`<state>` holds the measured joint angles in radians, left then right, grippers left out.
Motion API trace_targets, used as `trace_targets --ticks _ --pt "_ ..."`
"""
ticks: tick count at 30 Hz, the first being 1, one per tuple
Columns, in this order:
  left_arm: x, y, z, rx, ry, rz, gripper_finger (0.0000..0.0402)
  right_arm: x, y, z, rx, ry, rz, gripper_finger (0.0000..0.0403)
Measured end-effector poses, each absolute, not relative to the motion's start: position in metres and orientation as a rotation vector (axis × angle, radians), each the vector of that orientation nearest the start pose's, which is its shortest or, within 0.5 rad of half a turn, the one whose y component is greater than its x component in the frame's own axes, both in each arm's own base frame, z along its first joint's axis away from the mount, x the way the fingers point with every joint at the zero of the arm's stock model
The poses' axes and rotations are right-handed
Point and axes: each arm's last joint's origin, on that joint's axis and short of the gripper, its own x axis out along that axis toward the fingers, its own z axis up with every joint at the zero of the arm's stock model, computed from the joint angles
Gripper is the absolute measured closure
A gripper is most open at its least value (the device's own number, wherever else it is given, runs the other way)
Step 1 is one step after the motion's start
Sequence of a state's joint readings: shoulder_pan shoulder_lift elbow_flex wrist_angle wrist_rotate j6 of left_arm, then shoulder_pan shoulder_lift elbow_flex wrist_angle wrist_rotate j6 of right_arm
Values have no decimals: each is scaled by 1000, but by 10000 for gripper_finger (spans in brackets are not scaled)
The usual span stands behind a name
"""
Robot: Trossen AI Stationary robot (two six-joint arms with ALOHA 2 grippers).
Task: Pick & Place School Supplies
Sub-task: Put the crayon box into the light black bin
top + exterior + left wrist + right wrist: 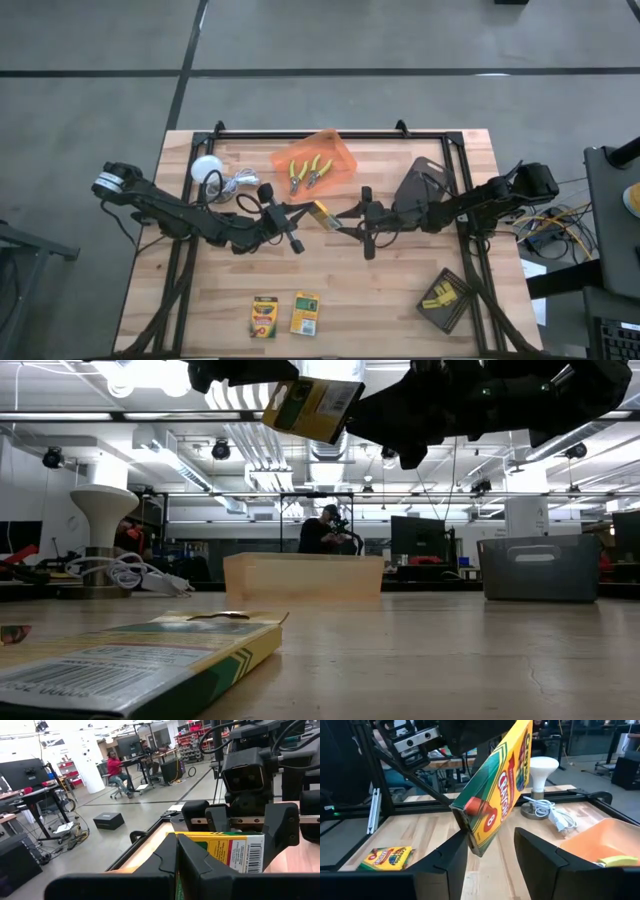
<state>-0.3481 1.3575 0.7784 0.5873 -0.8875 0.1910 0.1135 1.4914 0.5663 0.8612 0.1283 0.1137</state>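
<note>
Two grippers meet above the middle of the table, a crayon box [321, 214] in the air between them. The left gripper [298, 222] is clamped tight on the box. The right gripper [341, 222] has its fingers spread on either side of the box's other end, not gripping it. For a clean handover, the right should probably grip firmly before the left lets go. Just behind sits the orange bin [338, 150]; bare wood lies in front, with two more crayon boxes [264, 317] near the front edge.

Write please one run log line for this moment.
left gripper: shut on flat yellow-and-green crayon box, in air | right gripper: open around box's other end | phase: handover mid-table
</note>
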Motion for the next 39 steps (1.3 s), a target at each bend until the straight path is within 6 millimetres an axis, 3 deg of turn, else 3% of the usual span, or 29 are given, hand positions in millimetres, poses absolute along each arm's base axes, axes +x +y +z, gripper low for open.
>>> trace_targets --ticks 24,30,39 --pt "278 -77 279 173 40 531 396 289 25 199 98 78 -102 116" --pt "279 -78 278 194 48 525 396 289 28 200 105 75 0 103" --pt "277 -76 279 255 75 611 396 288 28 200 105 76 0 107"
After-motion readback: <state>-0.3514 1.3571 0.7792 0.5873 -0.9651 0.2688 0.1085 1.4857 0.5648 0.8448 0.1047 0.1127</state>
